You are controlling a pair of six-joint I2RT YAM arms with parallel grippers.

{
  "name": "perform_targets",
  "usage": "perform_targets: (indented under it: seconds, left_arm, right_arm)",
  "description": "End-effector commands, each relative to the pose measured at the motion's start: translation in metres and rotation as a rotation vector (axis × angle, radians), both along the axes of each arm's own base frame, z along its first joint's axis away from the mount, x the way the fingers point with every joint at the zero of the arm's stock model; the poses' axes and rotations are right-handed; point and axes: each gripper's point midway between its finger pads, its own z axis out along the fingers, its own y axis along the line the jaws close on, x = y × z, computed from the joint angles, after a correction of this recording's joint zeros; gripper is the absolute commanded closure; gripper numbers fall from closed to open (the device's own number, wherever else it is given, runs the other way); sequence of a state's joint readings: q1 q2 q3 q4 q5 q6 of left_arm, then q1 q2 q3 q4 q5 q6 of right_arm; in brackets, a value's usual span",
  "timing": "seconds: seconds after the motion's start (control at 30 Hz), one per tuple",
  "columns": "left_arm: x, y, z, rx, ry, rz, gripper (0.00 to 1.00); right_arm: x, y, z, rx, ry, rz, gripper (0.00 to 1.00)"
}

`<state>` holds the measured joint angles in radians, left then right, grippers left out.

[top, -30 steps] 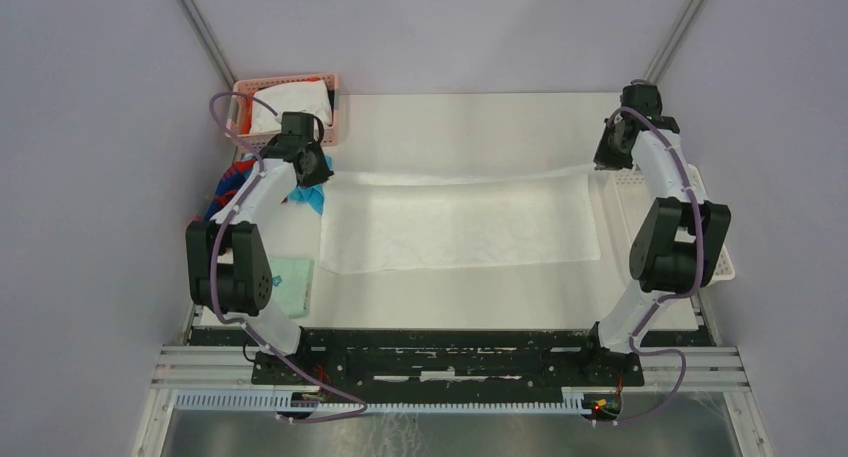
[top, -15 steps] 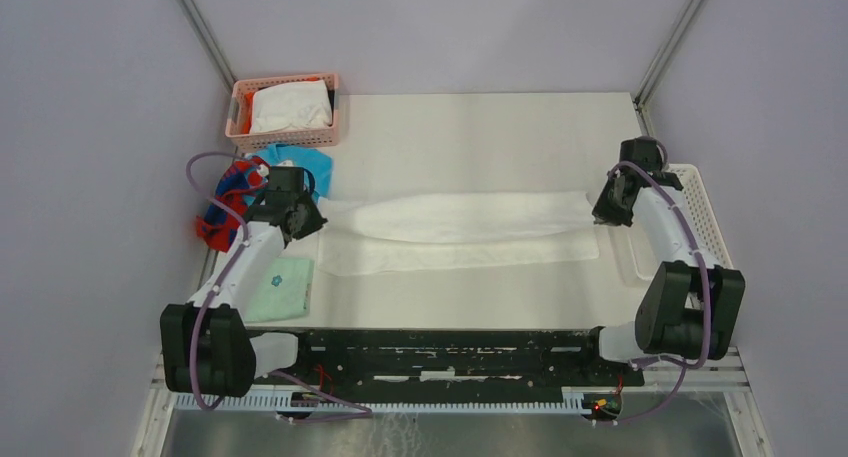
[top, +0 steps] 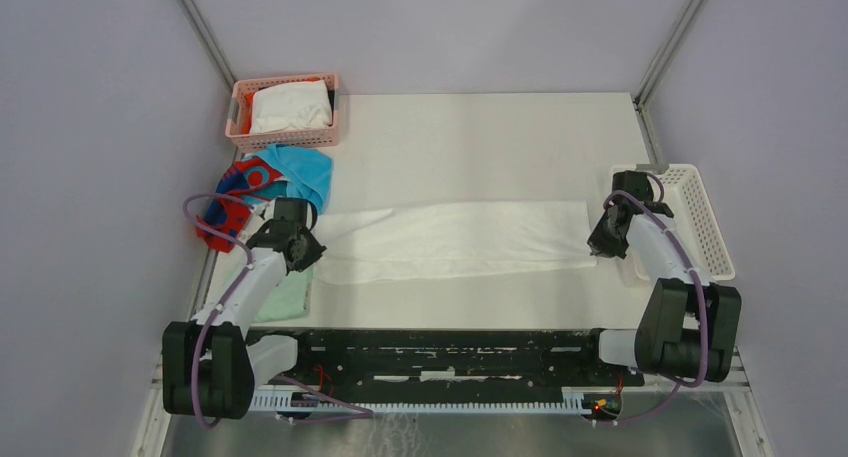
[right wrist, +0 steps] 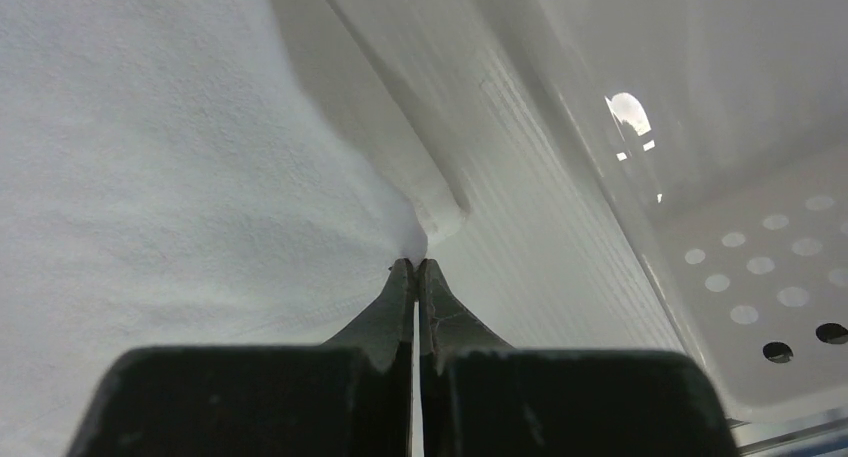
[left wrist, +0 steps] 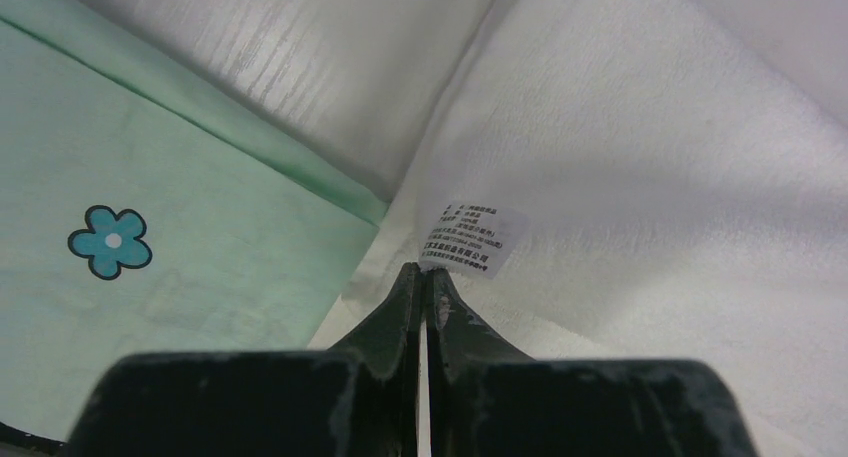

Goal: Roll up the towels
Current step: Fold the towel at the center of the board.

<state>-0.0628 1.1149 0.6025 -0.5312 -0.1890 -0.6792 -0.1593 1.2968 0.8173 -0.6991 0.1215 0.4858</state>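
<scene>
Left wrist: white towel corner hidden inside left tool.

White towel folded in half toward the near edge.
Both arms have drawn back from the far side. The left tool and right tool brought its far edge down near its front edge, leaving a narrower strip. The left arm now crosses the mint cloth.

Robotics lab test cell: white table enclosed by plain grey panels on aluminium posts; cabled left arm and right arm on a black rail; pink basket, white perforated tray.
</scene>
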Motion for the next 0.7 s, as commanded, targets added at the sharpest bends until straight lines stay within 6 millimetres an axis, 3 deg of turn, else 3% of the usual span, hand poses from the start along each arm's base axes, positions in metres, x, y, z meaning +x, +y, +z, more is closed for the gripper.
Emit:
perform_targets:
  seconds: [0.0,0.2,0.43,0.53,0.67]
  left_arm:
    - [0.007,0.013,0.001,0.033,-0.016,0.100,0.95]
    - [0.003,0.017,0.000,0.052,0.004,0.123,0.92]
    - [0.025,0.020,0.047,0.095,-0.073,0.065,0.93]
    - [0.024,0.015,0.055,0.069,-0.089,0.049,0.93]
    - [0.009,0.011,0.049,0.040,-0.068,0.051,0.93]
  right_arm:
    - [0.002,-0.008,-0.011,-0.026,0.016,-0.046,1.00]
    - [-0.004,-0.013,-0.013,-0.052,0.039,-0.063,1.00]
    - [0.010,-0.026,0.041,-0.121,-0.067,-0.079,1.00]
    - [0.005,-0.026,0.048,-0.125,-0.076,-0.088,1.00]
    - [-0.008,-0.022,0.045,-0.114,-0.069,-0.094,1.00]
